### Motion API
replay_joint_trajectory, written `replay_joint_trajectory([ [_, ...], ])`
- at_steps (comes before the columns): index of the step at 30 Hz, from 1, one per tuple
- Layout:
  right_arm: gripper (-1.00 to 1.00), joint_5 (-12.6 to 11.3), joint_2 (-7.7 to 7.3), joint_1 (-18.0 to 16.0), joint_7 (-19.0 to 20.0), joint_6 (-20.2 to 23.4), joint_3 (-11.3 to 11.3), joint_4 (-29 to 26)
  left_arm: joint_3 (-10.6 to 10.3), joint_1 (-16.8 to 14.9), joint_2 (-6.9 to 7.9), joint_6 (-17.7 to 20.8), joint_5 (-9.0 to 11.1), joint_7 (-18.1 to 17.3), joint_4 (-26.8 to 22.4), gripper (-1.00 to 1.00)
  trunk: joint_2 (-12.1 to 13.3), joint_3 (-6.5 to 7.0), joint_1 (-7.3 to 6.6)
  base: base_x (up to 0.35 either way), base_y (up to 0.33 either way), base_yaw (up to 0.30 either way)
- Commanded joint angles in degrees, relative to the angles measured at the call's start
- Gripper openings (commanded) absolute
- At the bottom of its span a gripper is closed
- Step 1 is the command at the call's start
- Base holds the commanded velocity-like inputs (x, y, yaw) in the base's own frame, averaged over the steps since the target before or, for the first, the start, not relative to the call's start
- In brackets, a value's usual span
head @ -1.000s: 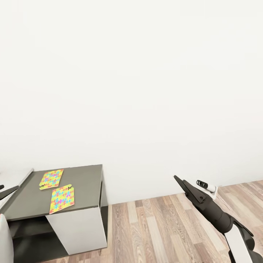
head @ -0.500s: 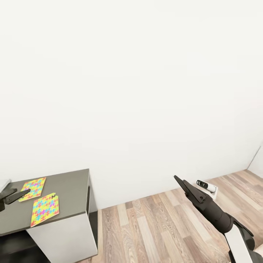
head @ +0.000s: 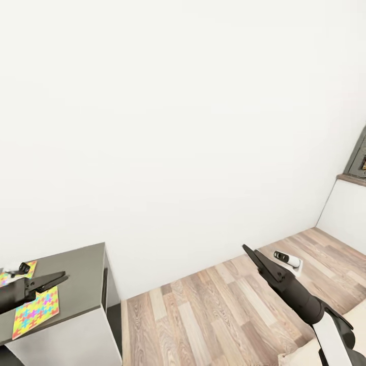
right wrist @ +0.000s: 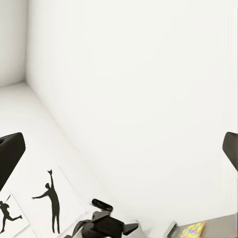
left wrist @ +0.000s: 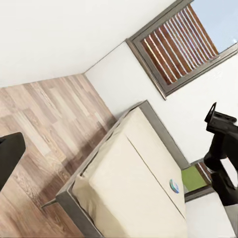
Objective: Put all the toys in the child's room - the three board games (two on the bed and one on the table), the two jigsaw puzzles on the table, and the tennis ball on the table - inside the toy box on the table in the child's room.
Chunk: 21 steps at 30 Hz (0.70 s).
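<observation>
Two jigsaw puzzles lie on the table's dark grey wing (head: 81,274) at the lower left of the head view. One puzzle (head: 35,311) shows almost whole. The other puzzle (head: 9,277) is cut by the picture's edge. My left gripper (head: 53,281) hovers over them, open and holding nothing. My right gripper (head: 250,252) hangs open over the wood floor, far from the table. A puzzle (right wrist: 192,229) also shows in the right wrist view. The bed (left wrist: 134,188) carries a small blue-and-white item (left wrist: 174,185), too small to identify. The toy box and tennis ball are out of view.
A bare white wall fills the far side. Wood-plank floor (head: 213,310) runs from the table to the room's corner. A slatted window (left wrist: 181,44) sits above the bed. The bed's cream corner (head: 351,317) shows at lower right. Black player silhouettes (right wrist: 49,198) hang on the wall.
The head view has swung right, so the table and puzzles have slid toward the picture's left edge. My left gripper reaches further into the picture. The right arm holds its place.
</observation>
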Motion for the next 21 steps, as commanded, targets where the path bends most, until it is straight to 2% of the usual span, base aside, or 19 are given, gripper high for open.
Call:
replay_joint_trajectory([
  [1, 1.0, -0.3, -0.04, -0.1, -0.6, 0.6, 0.0, 0.0, -0.1, -0.2, -0.57, 0.5, 0.2, 1.7, -0.1, 1.0, -0.1, -0.07, 0.04, 0.0, 0.0, -0.243],
  [4, 1.0, -0.4, -0.11, -0.1, -1.6, 0.7, 0.0, 0.3, -0.3, -0.6, -1.83, 0.6, 0.1, 4.0, -0.1, 1.0, -0.1, 0.11, 0.04, 0.0, 0.0, -0.242],
  [5, 1.0, -0.2, -0.28, -0.1, -2.2, 0.8, 0.0, 0.7, -0.7, -1.0, -2.86, 0.6, 0.1, 5.5, -0.1, 1.0, -0.1, 0.17, 0.04, 0.0, 0.0, -0.241],
  [7, 1.0, 0.1, -0.74, 0.0, -2.5, 0.9, -0.1, 1.2, -1.3, -1.4, -3.9, 0.6, -0.1, 7.0, -0.2, 1.0, -0.1, 0.29, 0.04, 0.0, 0.0, -0.239],
  [9, 1.0, 0.9, -1.52, 0.2, -2.8, 0.9, -0.1, 1.6, -2.0, -1.9, -4.79, 0.6, -0.2, 9.0, -0.1, 1.0, -0.1, 0.42, 0.04, 0.0, 0.0, -0.234],
  [13, 1.0, 4.0, -4.14, 3.9, -2.8, 0.5, -0.6, 2.7, -4.9, -3.1, -6.24, 0.5, -0.7, 17.0, 0.1, 1.0, -0.1, 0.68, 0.04, 0.0, 0.0, -0.225],
  [15, 1.0, 4.8, -5.13, 7.1, -2.0, 0.5, -3.8, 3.1, -6.1, -3.5, -6.95, 0.4, -0.5, 22.4, 0.0, 1.0, -0.1, 0.82, 0.04, 0.0, 0.0, -0.221],
  [16, 1.0, 4.9, -5.25, 7.7, -1.6, 0.5, -5.0, 3.0, -6.3, -3.5, -7.12, 0.4, -0.5, 23.4, 0.0, 1.0, -0.1, 0.89, 0.04, 0.0, 0.0, -0.22],
  [17, 1.0, 5.1, -5.33, 8.8, -0.2, 0.6, -7.5, 3.0, -6.6, -3.6, -7.42, 0.3, -0.5, 25.1, 0.0, 1.0, -0.1, 0.96, 0.04, 0.0, 0.0, -0.22],
  [20, 1.0, 5.3, -5.27, 9.7, 2.7, 0.8, -10.7, 3.2, -6.8, -3.6, -7.69, 0.2, -0.6, 26.5, 0.0, 1.0, -0.1, 1.17, 0.04, 0.0, 0.0, -0.22],
  [21, 1.0, 5.5, -5.35, 10.1, 4.7, 0.9, -12.2, 3.5, -6.9, -3.7, -7.79, 0.0, -0.6, 27.1, 0.0, 1.0, -0.1, 1.24, 0.04, 0.0, 0.0, -0.219],
])
